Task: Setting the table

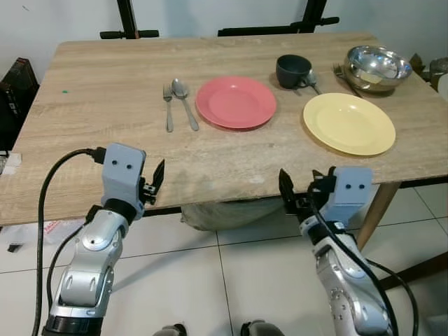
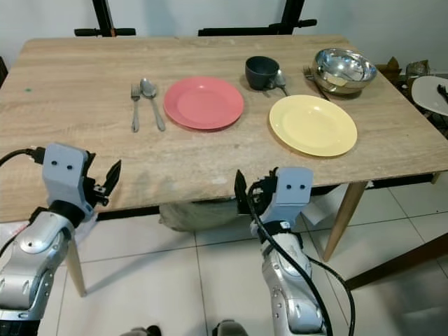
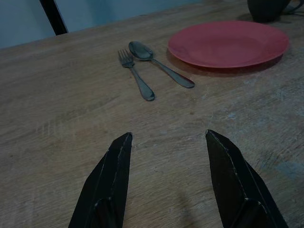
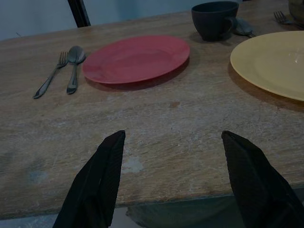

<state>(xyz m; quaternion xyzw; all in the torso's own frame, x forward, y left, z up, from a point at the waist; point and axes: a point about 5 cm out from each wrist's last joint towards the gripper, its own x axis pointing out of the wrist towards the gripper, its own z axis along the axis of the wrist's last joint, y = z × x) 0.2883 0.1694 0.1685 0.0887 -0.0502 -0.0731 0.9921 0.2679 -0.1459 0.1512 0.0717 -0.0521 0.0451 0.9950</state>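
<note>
On the wooden table a red plate lies at the middle, with a fork and a spoon side by side just left of it. To the right lies a yellow plate. Behind it stand a dark cup and a steel bowl, with another spoon and fork between them. My left gripper hovers at the table's near edge, open and empty. At that same edge, in front of the gap between the two plates, my right gripper is also open and empty.
Black stand legs rise behind the table's far edge. A light bag sits under the table on the tiled floor. The table's wooden leg is beside my right arm. A wide bare stretch of tabletop lies at the left.
</note>
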